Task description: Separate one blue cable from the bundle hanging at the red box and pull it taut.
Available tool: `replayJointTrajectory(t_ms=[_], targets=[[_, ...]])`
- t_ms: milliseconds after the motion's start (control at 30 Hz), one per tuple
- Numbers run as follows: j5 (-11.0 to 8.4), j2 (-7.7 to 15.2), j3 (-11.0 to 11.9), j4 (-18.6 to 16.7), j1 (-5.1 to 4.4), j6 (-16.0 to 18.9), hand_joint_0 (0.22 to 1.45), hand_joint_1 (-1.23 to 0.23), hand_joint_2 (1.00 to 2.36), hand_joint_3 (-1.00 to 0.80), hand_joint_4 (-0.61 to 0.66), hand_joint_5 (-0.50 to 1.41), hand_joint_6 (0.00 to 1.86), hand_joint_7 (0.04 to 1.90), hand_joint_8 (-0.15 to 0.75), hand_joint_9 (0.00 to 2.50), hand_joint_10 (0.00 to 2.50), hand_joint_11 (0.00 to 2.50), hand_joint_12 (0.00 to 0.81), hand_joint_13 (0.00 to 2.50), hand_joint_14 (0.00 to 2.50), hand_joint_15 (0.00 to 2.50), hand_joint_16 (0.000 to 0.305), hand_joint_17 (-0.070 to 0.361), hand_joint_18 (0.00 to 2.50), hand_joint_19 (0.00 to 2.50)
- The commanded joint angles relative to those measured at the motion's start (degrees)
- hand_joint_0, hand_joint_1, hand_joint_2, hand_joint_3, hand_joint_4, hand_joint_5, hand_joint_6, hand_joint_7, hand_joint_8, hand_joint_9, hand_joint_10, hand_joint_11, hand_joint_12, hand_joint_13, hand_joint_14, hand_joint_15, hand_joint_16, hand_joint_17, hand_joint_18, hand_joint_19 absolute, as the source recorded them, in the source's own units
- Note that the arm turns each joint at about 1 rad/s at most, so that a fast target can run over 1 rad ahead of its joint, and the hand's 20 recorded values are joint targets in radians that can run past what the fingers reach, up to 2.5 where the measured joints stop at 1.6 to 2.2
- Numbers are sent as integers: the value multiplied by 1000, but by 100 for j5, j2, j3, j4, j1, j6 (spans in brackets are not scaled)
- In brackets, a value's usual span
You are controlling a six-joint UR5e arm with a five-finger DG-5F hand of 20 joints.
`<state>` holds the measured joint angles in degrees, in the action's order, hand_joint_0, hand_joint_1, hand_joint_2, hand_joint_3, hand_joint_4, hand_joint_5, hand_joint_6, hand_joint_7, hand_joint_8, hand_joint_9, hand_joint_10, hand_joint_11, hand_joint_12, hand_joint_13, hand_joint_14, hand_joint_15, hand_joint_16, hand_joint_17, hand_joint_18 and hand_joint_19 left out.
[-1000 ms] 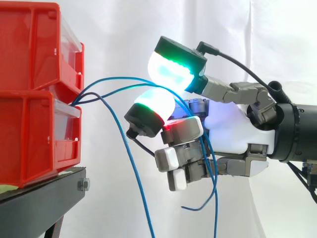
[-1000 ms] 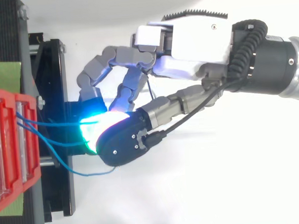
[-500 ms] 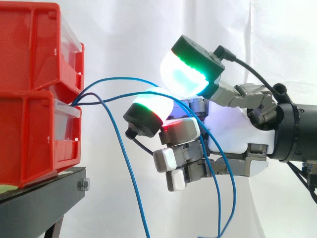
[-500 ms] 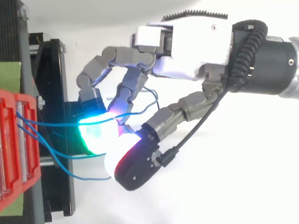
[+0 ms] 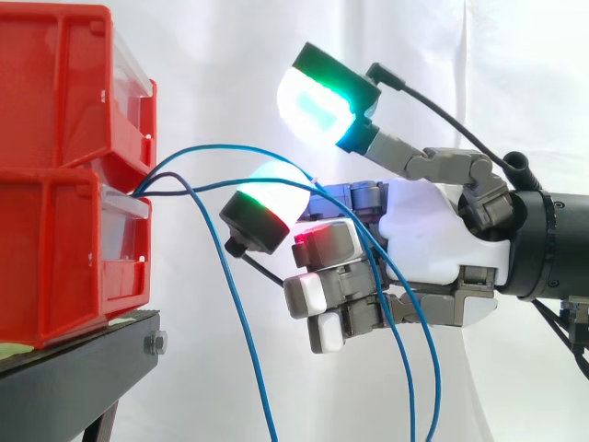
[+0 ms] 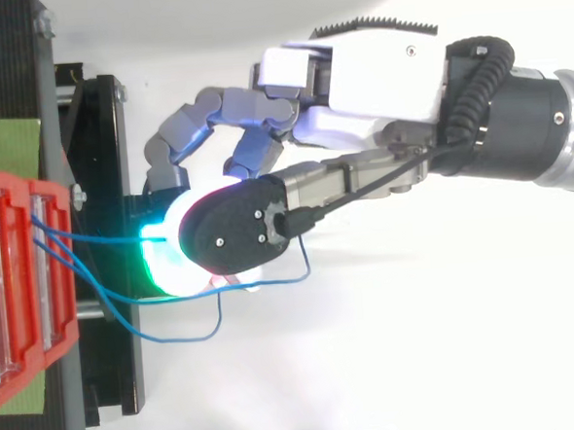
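Blue cables [image 5: 221, 145] arced out from between two stacked red bins [image 5: 64, 230] at the frame's left. They ran across to the robot hand [image 5: 428, 230] at centre right, then dropped past it toward the lower edge. Whether the robot hand gripped any cable could not be told. The bins sat on a black stand [image 5: 83, 368] before a white curtain [image 5: 230, 55].

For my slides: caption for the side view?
Robot hand reaches among blue cables hanging from stacked red bins on a black stand.
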<state>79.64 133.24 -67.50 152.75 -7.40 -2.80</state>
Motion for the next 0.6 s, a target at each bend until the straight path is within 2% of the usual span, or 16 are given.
replayJointTrajectory(t_ms=[0,67,167,233,367,433,500,567], targets=[[-2,0,0,18,10,-1,614,-452,1005,-436,115,-141,861,1057,374,1173,18,1091,379,1004,20,680,46,105,873,746],[-2,0,0,18,10,-1,607,-529,1011,-360,136,-142,859,1149,374,1163,16,1101,376,997,22,688,47,105,873,748],[-2,0,0,0,28,-1,597,-678,1014,-260,163,-154,898,1146,379,1154,15,1124,380,990,22,683,48,108,882,733],[-2,0,0,18,19,-1,614,-732,1017,-232,153,-161,925,1092,376,1148,15,1142,378,984,23,681,47,106,877,740],[-2,0,0,27,19,-1,642,-766,1018,-210,100,-162,936,1111,369,1136,15,1164,375,976,22,677,47,105,877,728],[-2,0,0,0,19,-1,657,-770,1016,-244,81,-166,946,1064,367,1125,14,1163,374,973,22,670,46,104,872,728],[-2,0,0,-9,19,-10,649,-761,1001,-495,124,-169,947,987,359,1121,14,1153,370,965,22,678,46,104,871,736],[-2,0,0,-9,19,-36,559,-661,1000,-500,128,-167,948,948,366,1136,13,1151,372,971,20,681,48,107,880,738]])
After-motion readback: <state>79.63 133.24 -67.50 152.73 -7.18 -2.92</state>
